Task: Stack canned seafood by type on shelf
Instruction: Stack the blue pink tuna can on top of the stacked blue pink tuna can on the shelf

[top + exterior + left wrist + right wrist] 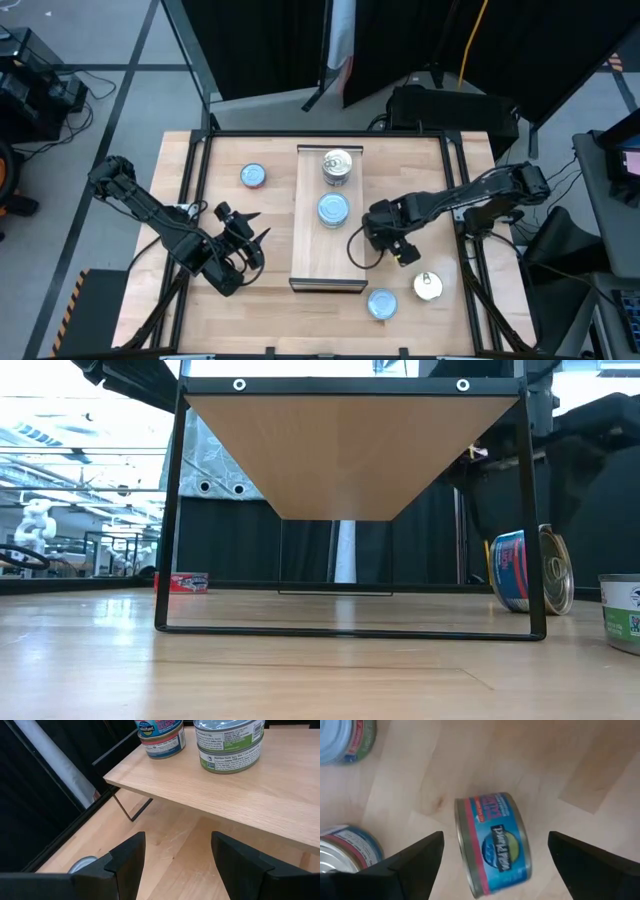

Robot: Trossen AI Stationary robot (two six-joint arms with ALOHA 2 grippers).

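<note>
- We see the tabletop (220,300) carrying the shelf (310,265), a raised board at its middle.
- On the shelf stand two stacks: a silver-topped stack (338,165) at the far end and a blue-topped stack (333,210) near the middle.
- We note the left gripper (243,232) left of the shelf, fingers spread, grasping nothing.
- The right gripper (378,240), released, hovers over a tin on its side (492,842).
- Loose tins: blue tin (254,176), blue tin (382,303), white tin (428,286).

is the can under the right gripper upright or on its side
On its side. In the right wrist view the blue can shows its label wall facing up between the open right gripper; the low view shows it standing on edge.
</note>
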